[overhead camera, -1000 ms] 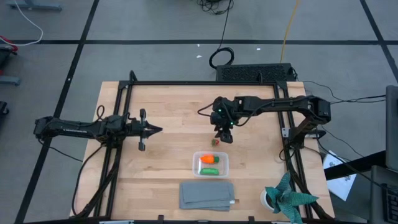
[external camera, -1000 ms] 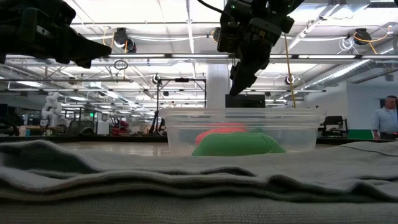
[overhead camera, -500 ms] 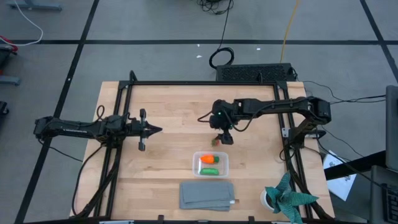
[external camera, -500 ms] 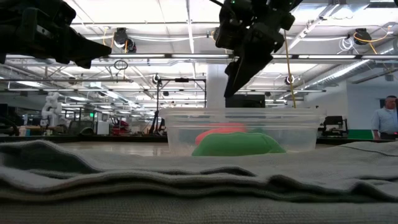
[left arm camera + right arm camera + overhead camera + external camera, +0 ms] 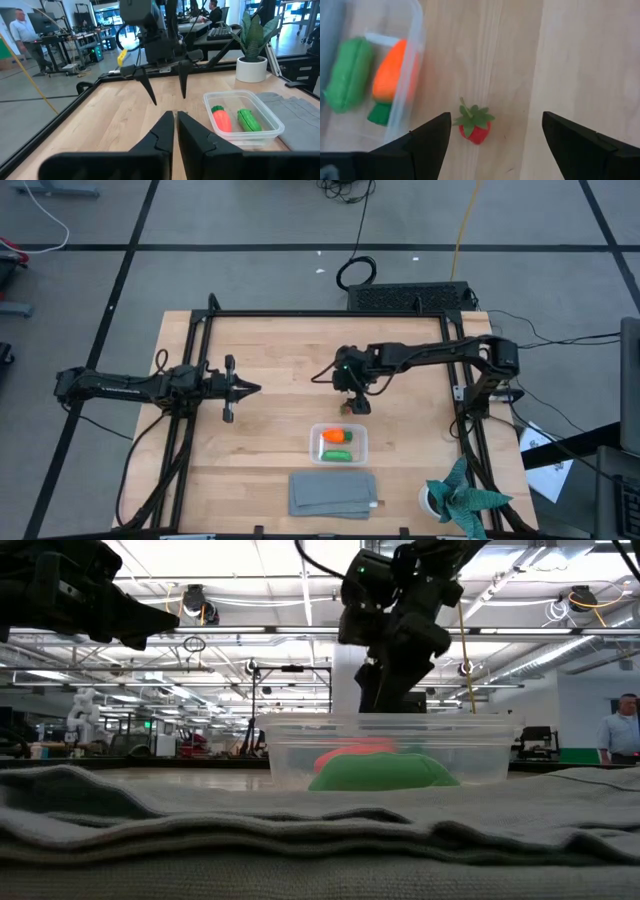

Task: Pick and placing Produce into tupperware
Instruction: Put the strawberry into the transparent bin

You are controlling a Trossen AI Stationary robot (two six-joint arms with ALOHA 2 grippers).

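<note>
- The surface [image 5: 270, 360] carries the tupperware [image 5: 339, 444] at lower centre, already holding carrot [image 5: 336, 436] and green pod [image 5: 337, 454].
- My right tool [image 5: 492, 137], released, hangs over the strawberry [image 5: 474, 125], the last piece out.
- My left tool [image 5: 175, 116], clenched, waits at left.

The tabletop [image 5: 270, 430] is pale, matt wood with visible plank grain. The tupperware [image 5: 270, 117] is clear, glossy plastic. Inside it, the carrot [image 5: 392, 75] and green pod [image 5: 347, 75] look smooth and matt. The folded cloth [image 5: 333, 494] is grey woven fabric.
</note>
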